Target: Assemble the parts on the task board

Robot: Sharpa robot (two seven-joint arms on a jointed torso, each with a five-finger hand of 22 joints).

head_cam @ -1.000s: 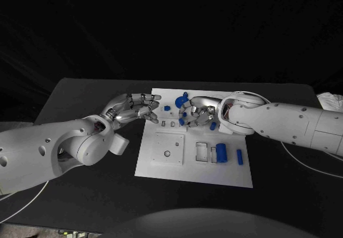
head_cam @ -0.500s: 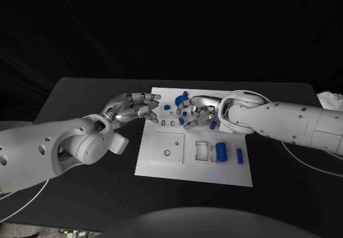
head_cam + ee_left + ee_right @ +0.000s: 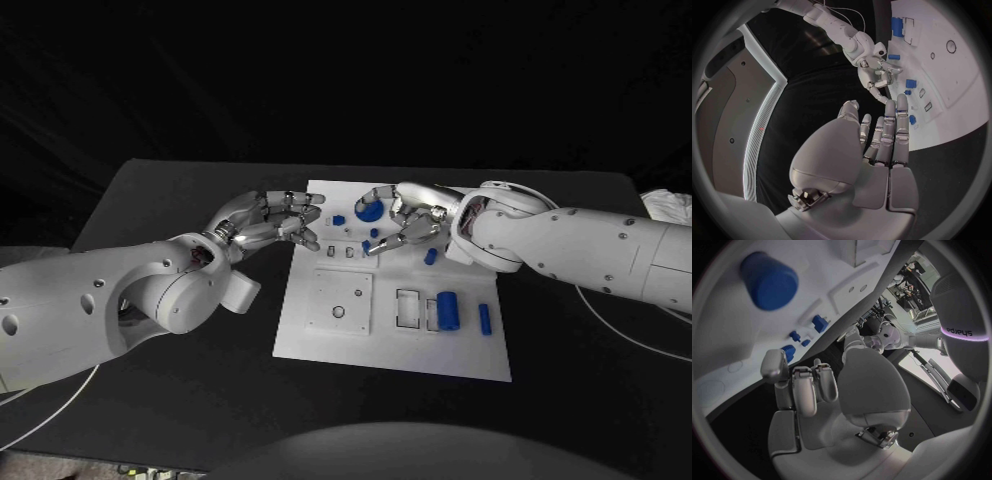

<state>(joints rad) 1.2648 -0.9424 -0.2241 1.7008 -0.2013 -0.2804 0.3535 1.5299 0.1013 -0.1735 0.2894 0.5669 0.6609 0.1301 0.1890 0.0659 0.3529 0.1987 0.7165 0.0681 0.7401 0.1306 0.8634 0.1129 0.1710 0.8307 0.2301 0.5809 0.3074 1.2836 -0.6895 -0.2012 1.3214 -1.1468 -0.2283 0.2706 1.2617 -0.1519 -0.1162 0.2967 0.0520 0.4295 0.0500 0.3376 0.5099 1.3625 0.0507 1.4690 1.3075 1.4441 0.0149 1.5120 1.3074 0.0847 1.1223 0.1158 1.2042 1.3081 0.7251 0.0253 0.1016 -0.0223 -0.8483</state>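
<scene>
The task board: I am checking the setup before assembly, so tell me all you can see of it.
The task board is a flat white rectangular plate, plastic by its look, lying on the black table. It has shallow rectangular recesses, a square panel with round holes, and small blue parts on it. The right hand hovers over its far end; the left hand is at its far left corner.

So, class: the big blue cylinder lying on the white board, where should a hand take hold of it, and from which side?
Probably from above, fingers closing across the blue cylinder mid-length on its curved sides. It lies flat beside a rectangular slot, and its long sides look more exposed than its ends.
</scene>
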